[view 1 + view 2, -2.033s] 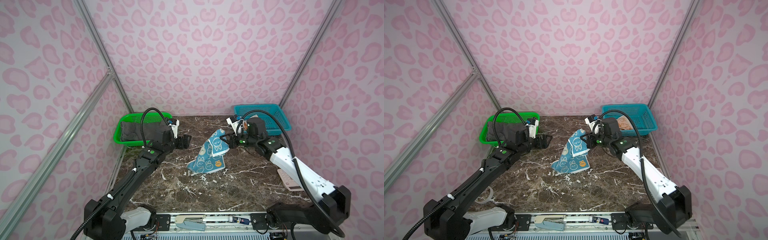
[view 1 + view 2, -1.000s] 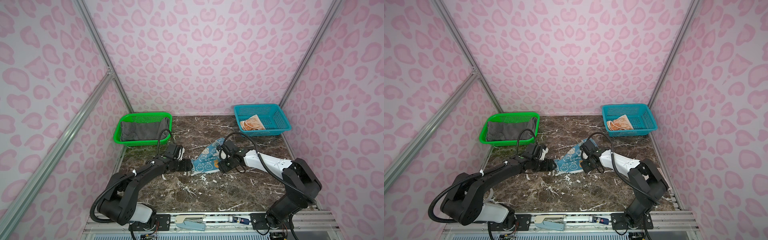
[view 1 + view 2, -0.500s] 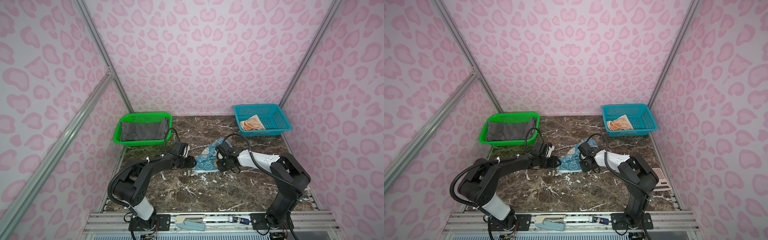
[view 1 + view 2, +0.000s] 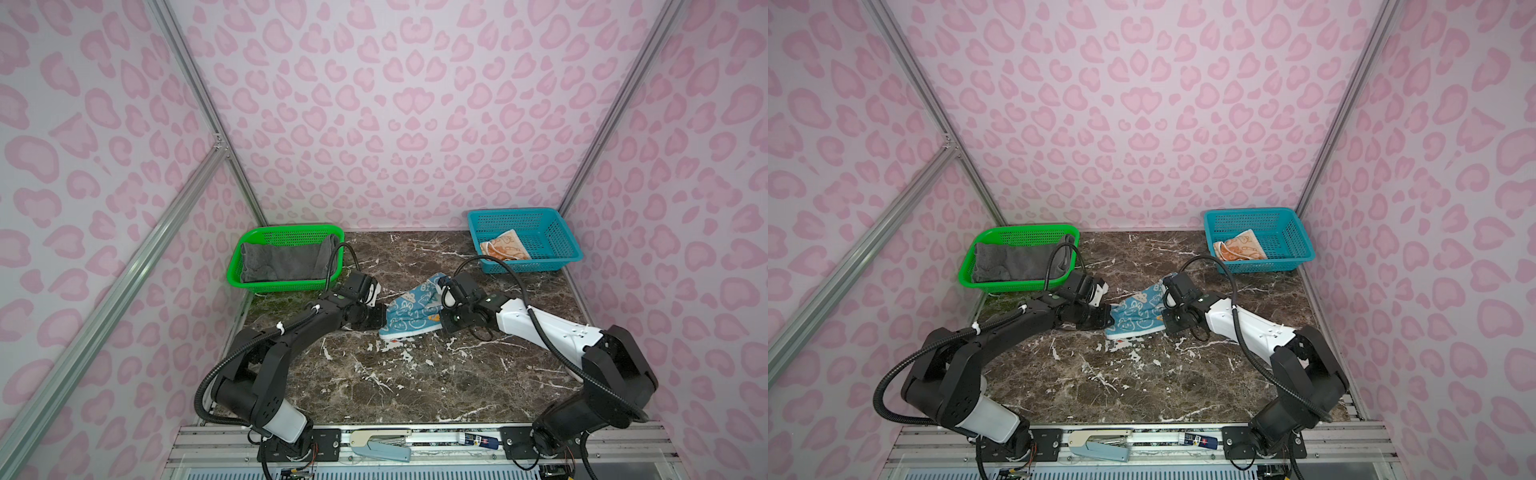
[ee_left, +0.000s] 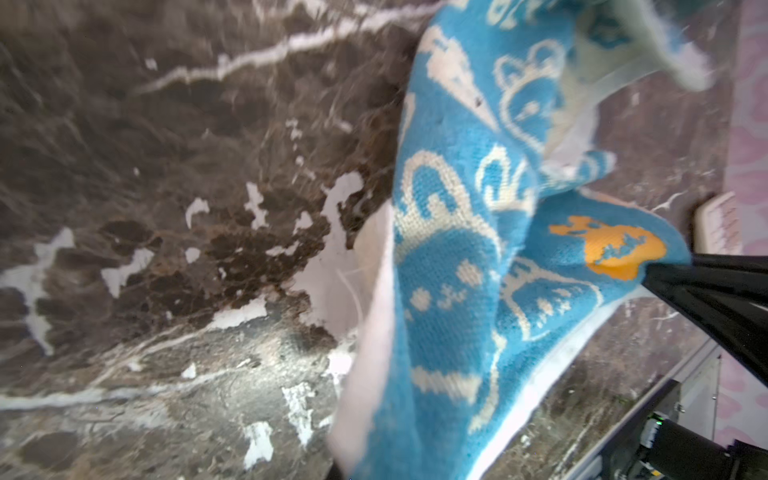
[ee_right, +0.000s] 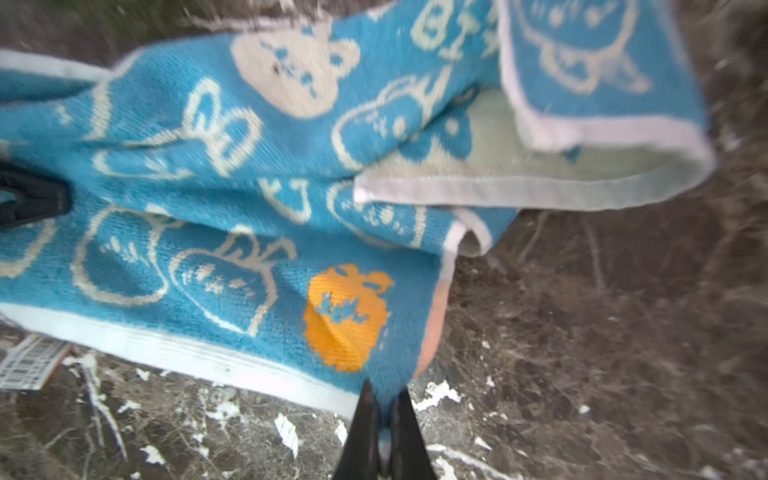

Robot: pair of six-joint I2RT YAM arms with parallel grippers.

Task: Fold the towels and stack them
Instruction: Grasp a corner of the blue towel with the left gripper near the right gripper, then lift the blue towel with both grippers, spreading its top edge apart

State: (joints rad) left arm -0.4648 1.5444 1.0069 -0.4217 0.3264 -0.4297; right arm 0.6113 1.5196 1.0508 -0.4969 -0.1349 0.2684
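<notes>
Right wrist view: right hand (image 6: 384, 397) is pinched tight on the near corner of the blue towel (image 6: 249, 166), just by the orange patch. The black fingers of the left hand (image 6: 31, 203) are clamped on the far end of the same edge. In both top views the two hands are a little above the tabletop (image 4: 415, 382), one at each end of the towel, which lies mid-tabletop between them.

Change: two seconds ago the left hand was open beside the cloth and the right was holding it up; now both have closed on it, so the two-corner grasp looks done. The towel is still rumpled, with one corner flipped over to show its pale back, and the held edge looks slightly raised off the marble.

Likely next is a lift and pull apart to flatten it for a first fold. The risk is a thin pinch slipping off the hem.

The grey towel (image 4: 282, 262) is bunched in the green basket (image 4: 291, 229). The orange towel (image 4: 503, 249) is in the teal basket (image 4: 552, 249). Both are well apart from the hands. Nothing is folded or stacked yet, so the task is at an early stage.
</notes>
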